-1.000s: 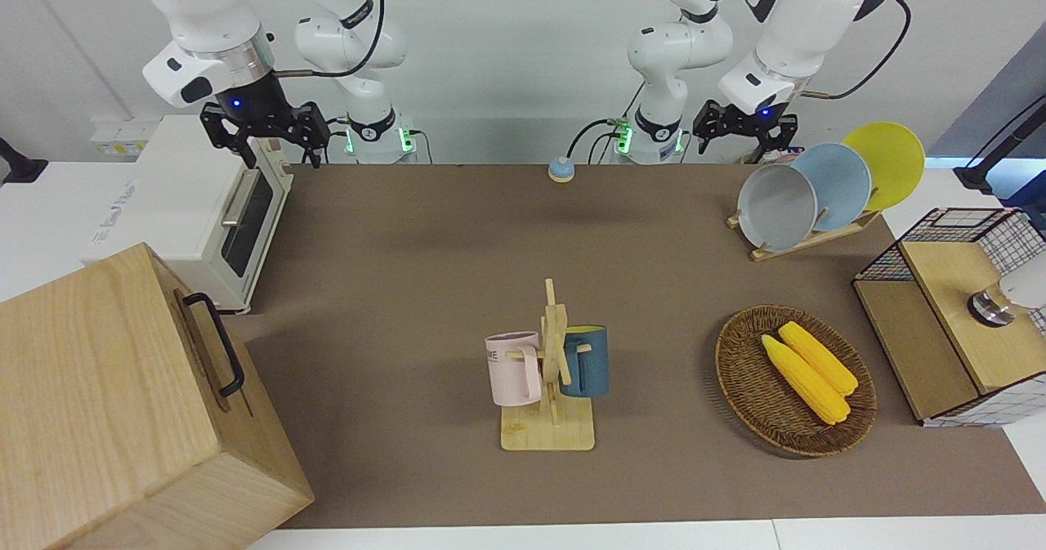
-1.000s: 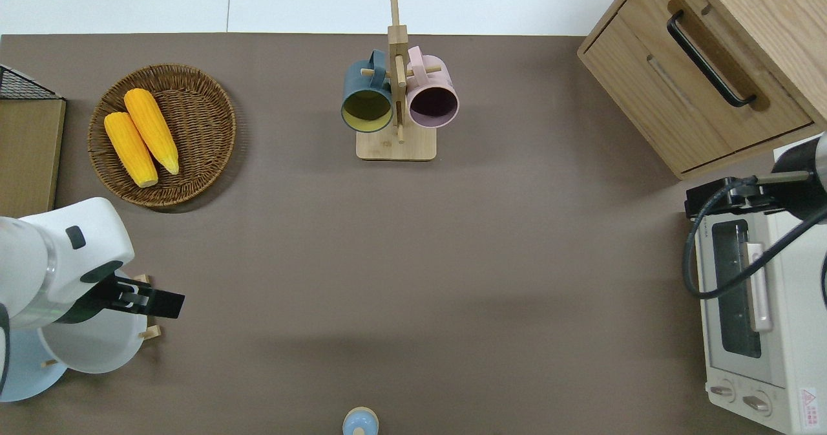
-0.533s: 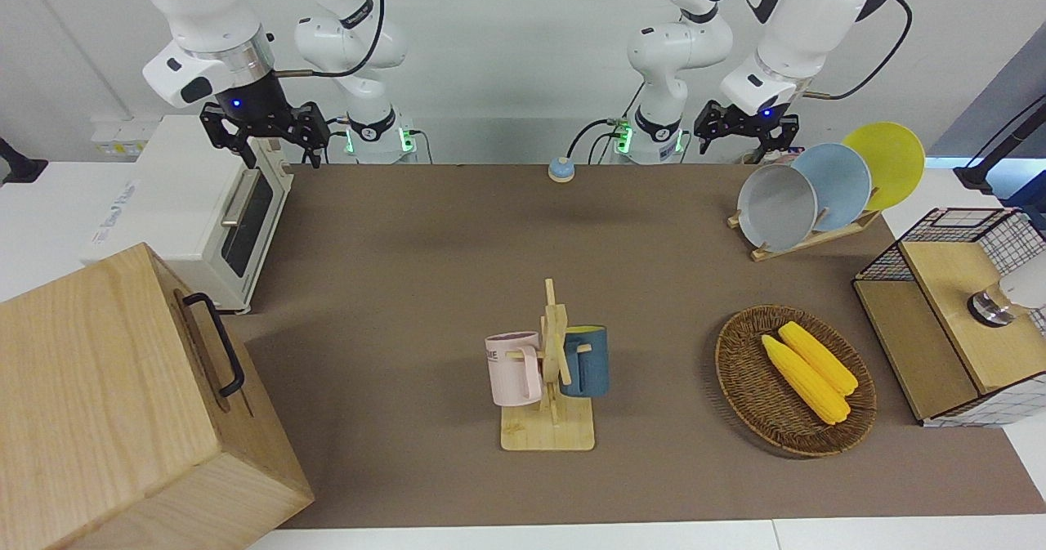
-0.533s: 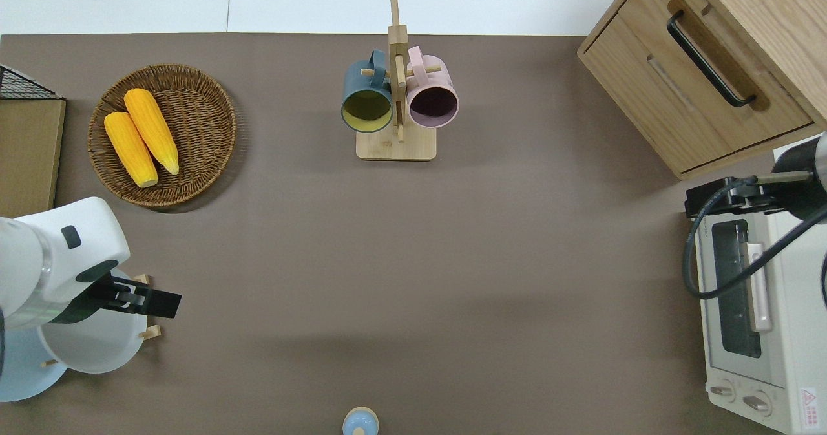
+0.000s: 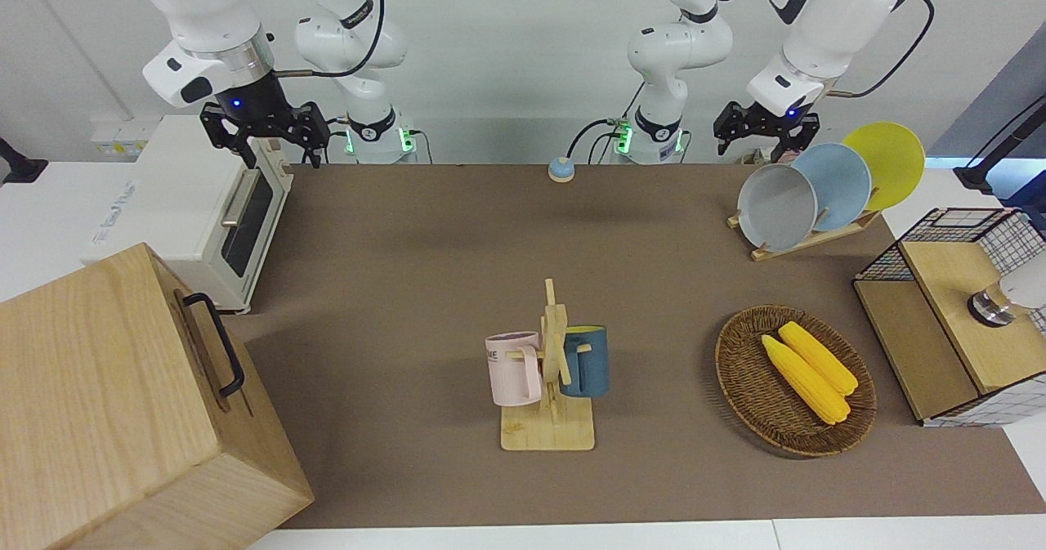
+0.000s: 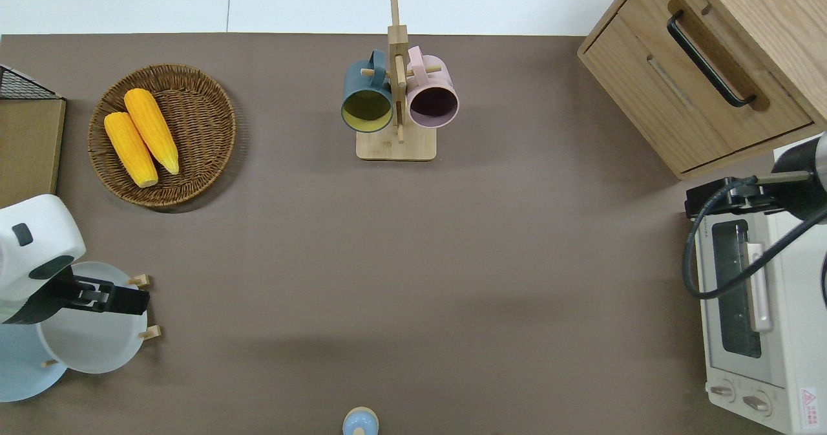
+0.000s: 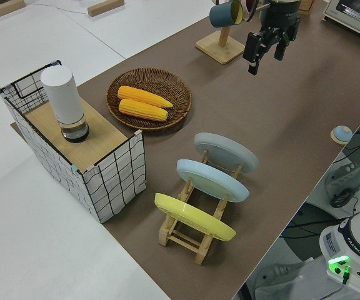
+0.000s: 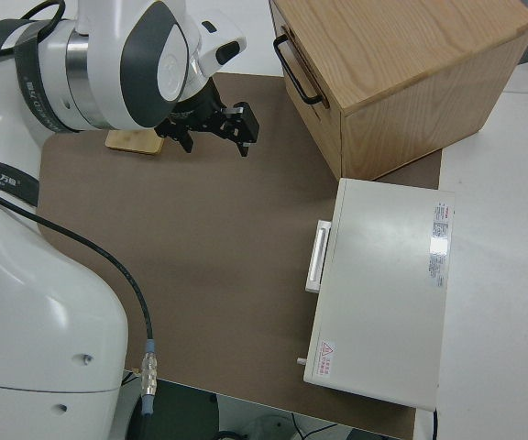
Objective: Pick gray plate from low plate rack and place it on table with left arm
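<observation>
Now my left pincer [image 6: 132, 300] hangs over the gray plate [image 6: 97, 331], which leans in the low plate rack [image 5: 805, 239]; its fingers are parted. I should descend squarely onto the rim, clear of the blue plate [image 5: 833, 186].

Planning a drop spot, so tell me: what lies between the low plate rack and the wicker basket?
Only bare table lies between the low plate rack and the wicker basket, as the overhead view shows.
</observation>
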Tool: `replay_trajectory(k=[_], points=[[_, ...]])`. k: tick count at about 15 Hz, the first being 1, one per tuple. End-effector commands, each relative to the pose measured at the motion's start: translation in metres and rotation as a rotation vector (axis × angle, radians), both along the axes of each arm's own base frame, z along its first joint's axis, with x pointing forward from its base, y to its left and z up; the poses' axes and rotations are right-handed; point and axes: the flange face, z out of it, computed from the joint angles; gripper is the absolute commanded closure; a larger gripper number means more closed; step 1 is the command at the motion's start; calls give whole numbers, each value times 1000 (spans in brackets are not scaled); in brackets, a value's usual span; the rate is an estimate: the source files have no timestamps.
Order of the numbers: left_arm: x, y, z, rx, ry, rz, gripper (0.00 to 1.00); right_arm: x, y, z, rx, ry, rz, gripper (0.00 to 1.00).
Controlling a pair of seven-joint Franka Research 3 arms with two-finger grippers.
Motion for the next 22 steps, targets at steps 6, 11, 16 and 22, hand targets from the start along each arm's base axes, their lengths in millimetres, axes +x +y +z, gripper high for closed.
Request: replay_trajectory(k=[6,11,16,22], points=[[-12,62,-2,81,2,-16,2,0,1,1,4,3,-3,17],[-18,99,-23,96,18,24,2,0,1,1,4,3,-3,17],[-22,123,-56,98,0,56,2,0,1,1,4,3,-3,17],[-27,133,-93,90,-11,70,2,0,1,1,4,3,-3,17]])
